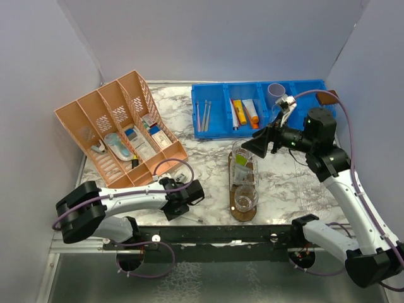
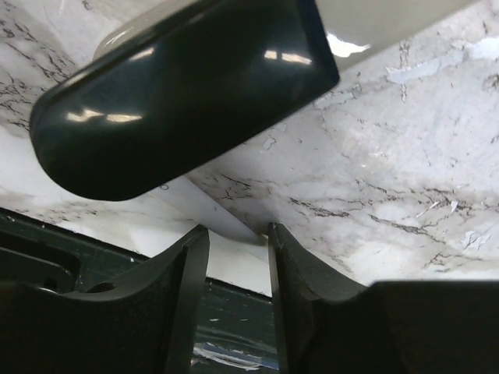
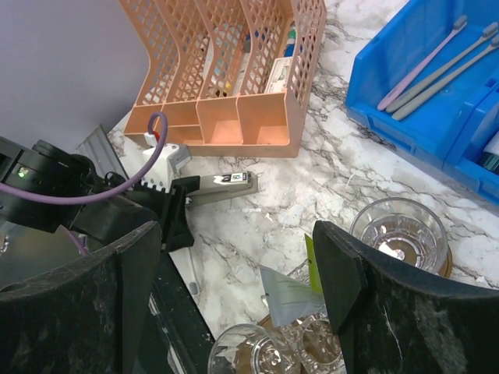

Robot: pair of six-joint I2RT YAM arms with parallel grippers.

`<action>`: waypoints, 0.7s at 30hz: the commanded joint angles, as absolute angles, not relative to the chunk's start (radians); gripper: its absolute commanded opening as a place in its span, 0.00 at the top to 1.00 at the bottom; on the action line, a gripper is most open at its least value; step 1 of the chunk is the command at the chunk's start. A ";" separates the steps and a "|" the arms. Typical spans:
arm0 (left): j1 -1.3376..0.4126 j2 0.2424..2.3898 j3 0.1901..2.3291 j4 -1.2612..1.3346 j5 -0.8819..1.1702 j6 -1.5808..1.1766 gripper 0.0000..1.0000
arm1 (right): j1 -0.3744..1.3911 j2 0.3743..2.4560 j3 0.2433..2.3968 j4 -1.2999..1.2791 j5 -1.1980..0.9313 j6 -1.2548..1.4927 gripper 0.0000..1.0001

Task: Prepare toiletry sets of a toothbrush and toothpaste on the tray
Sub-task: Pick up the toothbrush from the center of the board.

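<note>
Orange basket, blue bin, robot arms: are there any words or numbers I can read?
Nothing reads clearly.
Packets in the orange basket: print too small to read.
Tubes in the blue bin: print too small to read.
Dark label on the grey device beside the left arm: white marks, too blurred to read.

The left arm [image 1: 132, 199] lies stretched out low, its jaws narrowly parted and empty, while the right arm [image 1: 346, 182] is raised with its jaws spread wide and empty.
</note>
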State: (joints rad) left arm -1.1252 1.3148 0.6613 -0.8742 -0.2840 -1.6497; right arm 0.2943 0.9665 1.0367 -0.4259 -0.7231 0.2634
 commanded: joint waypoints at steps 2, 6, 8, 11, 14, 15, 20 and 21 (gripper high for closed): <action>-1.098 1.358 0.609 -0.888 -0.236 -1.741 0.65 | 0.291 0.937 1.037 -0.441 -0.698 0.245 0.20; -1.081 1.359 0.576 -0.838 -0.229 -1.773 0.76 | 0.291 0.941 1.029 -0.431 -0.706 0.259 0.20; -1.072 1.355 0.572 -0.828 -0.218 -1.785 0.81 | 0.291 0.941 1.023 -0.425 -0.709 0.261 0.20; -1.066 1.338 0.578 -0.829 -0.220 -1.809 0.89 | 0.291 0.939 1.020 -0.425 -0.705 0.261 0.20; -1.056 1.317 0.601 -0.829 -0.215 -1.812 0.96 | 0.291 0.937 1.016 -0.422 -0.701 0.260 0.20; -1.055 1.307 0.610 -0.832 -0.212 -1.810 0.99 | 0.291 0.938 1.016 -0.422 -0.701 0.260 0.20; -1.050 1.236 0.642 -0.867 -0.225 -1.850 1.00 | 0.291 0.936 1.009 -0.421 -0.701 0.259 0.20; -1.050 1.218 0.646 -0.867 -0.225 -1.858 1.00 | 0.291 0.937 1.008 -0.422 -0.702 0.257 0.20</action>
